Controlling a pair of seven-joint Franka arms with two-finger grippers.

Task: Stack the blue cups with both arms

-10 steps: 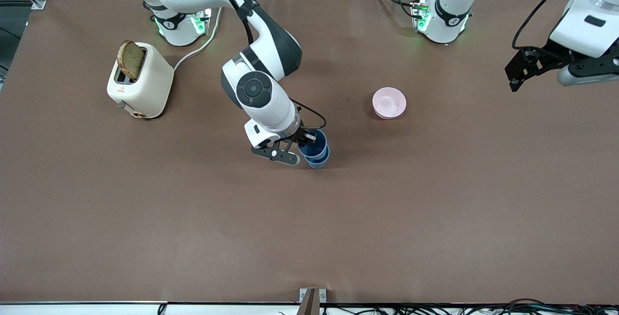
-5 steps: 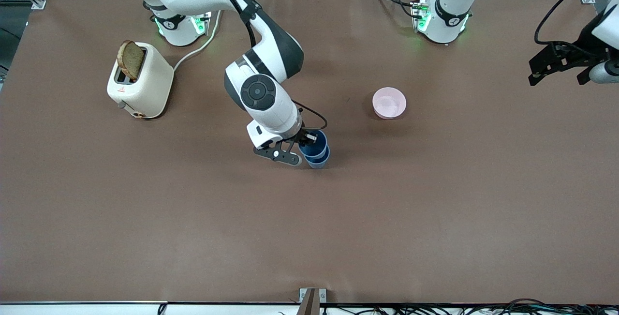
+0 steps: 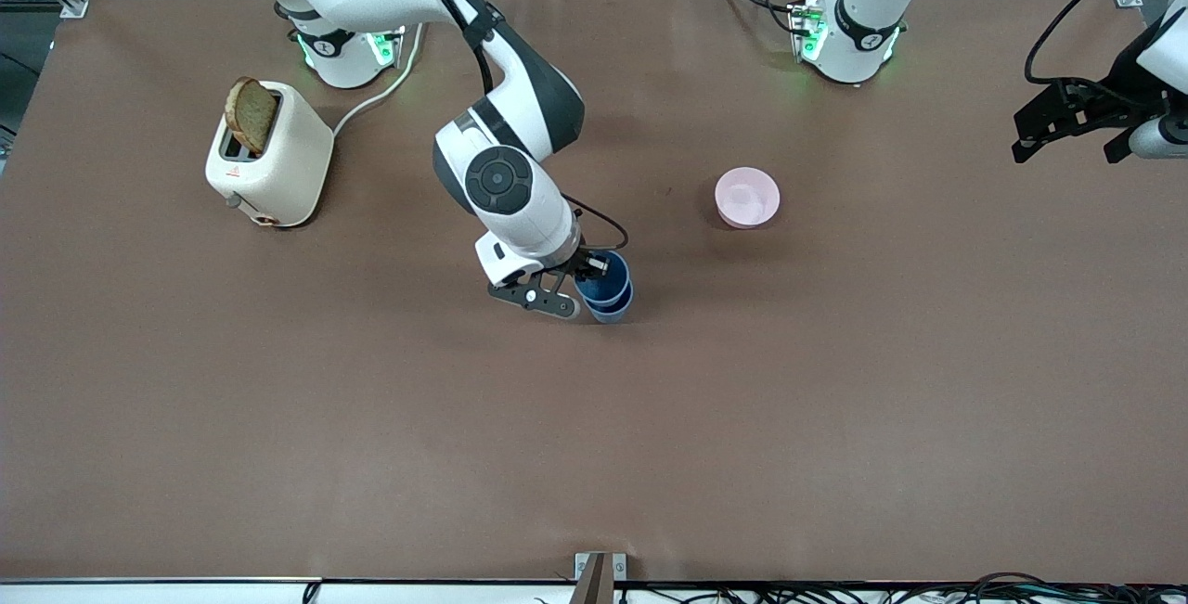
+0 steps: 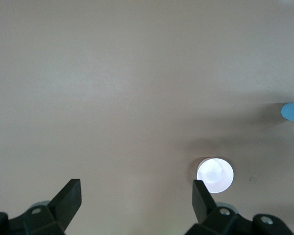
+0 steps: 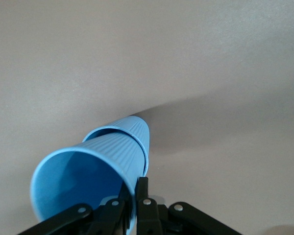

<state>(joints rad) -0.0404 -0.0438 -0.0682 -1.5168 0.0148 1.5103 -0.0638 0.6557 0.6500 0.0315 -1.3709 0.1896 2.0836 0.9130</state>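
Observation:
Two blue cups stand nested on the table near its middle: the upper cup sits inside the lower cup. My right gripper is shut on the rim of the upper cup. In the right wrist view the upper cup fills the lower cup, and the gripper pinches the upper cup's wall, one finger inside and one outside. My left gripper is open and empty, held high over the left arm's end of the table. In the left wrist view the left gripper shows bare table between its fingers.
A pink bowl sits between the cups and the left arm's base; it also shows in the left wrist view. A cream toaster with a bread slice stands at the right arm's end. A blue cup edge shows in the left wrist view.
My left gripper has drawn away toward the left arm's end of the table, then held. My right gripper stays shut on the upper cup; the cups have hardly moved.

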